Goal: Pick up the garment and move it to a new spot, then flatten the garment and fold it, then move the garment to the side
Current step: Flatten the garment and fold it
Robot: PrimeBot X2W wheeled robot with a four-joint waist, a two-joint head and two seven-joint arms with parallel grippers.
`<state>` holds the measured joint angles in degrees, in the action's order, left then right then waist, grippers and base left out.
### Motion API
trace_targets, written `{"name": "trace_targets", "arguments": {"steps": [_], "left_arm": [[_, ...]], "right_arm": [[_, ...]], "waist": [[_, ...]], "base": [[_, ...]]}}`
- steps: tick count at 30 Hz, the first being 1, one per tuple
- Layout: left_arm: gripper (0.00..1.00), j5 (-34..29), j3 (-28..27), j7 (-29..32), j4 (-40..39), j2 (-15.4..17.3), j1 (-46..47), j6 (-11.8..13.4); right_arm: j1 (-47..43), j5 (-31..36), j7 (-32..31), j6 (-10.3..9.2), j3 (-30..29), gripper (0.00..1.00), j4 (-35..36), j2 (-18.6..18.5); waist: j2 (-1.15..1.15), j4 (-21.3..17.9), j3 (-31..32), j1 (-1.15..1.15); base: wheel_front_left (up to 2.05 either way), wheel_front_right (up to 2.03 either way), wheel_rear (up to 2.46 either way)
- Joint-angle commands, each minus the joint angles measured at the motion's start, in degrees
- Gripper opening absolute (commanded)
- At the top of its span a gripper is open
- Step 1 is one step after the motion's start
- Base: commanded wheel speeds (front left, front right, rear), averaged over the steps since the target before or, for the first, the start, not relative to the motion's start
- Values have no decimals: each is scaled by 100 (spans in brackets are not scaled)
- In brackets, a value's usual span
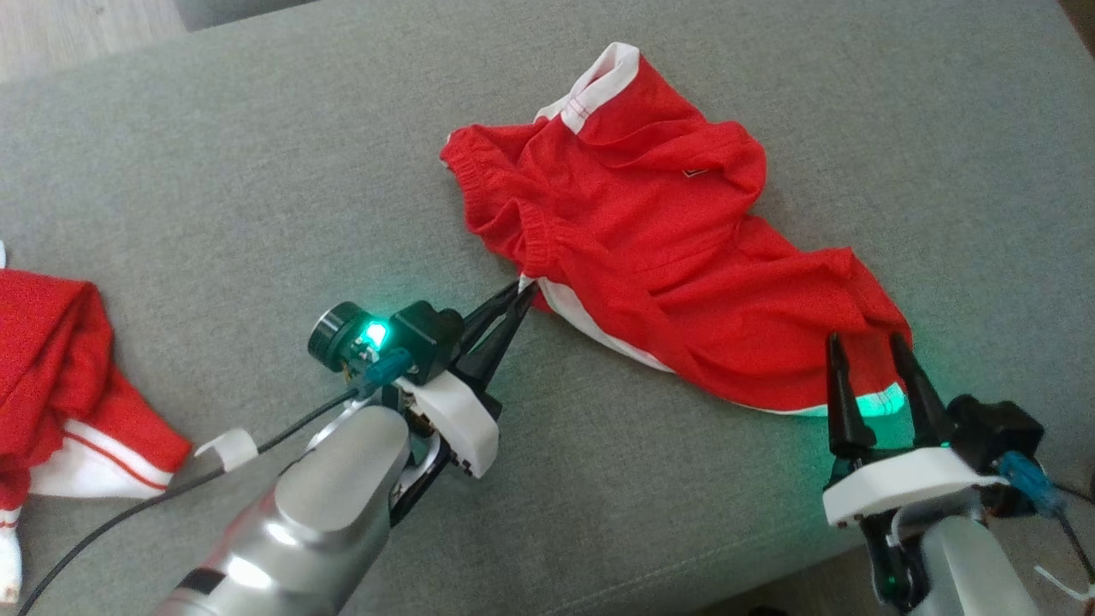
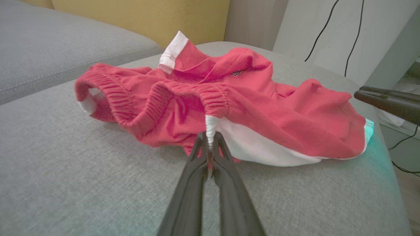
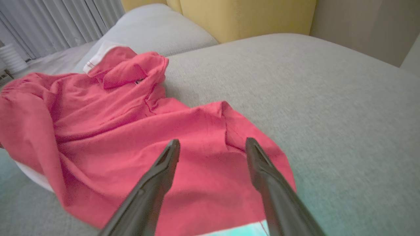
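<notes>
Head view, nearest first: left fingers point(image 1: 505, 318) are clenched on a white seam at the waistband of the crumpled red fabric shorts point(image 1: 650, 248) with white trim. The right fingers point(image 1: 843, 393) are spread apart, holding nothing, at the shorts' near hem. The shorts lie on a grey fabric cushion point(image 1: 214, 171).

A second red and white cloth point(image 1: 51, 376) lies crumpled at the left edge of the grey couch point(image 1: 257, 171), a yellow backrest point(image 2: 141, 16) behind.

Grey fabric cushion point(image 1: 257, 171), yellow backrest point(image 2: 147, 16), pale curtains point(image 3: 59, 23), white wall point(image 2: 377, 32) with black cables point(image 2: 353, 42), wooden floor point(image 1: 85, 34)
</notes>
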<state>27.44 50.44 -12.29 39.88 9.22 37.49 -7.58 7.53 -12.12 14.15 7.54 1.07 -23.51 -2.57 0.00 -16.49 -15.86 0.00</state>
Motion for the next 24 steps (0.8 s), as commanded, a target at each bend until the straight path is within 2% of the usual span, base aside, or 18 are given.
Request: {"name": "trace_targets", "arguments": {"steps": [1, 12, 18, 24], "left_arm": [[0, 40, -156, -86, -169, 133, 140, 10], [0, 27, -86, -192, -329, 121, -154, 116], [0, 29, -19, -207, -389, 33, -175, 126], [0, 23, 36, -217, -424, -10, -154, 122]], "right_arm": [[-19, 81, -25, -5, 95, 100, 104, -31], [-485, 436, -858, -5, -394, 100, 82, -31], [-403, 573, -1024, -5, -469, 100, 74, -31], [-261, 837, -1185, -5, -864, 100, -84, -31]], "waist": [[0, 9, 43, 0], [0, 81, 182, 0], [0, 164, 164, 0], [0, 264, 146, 0]], "base": [[0, 0, 0], [0, 0, 0], [0, 0, 0], [0, 0, 0]]}}
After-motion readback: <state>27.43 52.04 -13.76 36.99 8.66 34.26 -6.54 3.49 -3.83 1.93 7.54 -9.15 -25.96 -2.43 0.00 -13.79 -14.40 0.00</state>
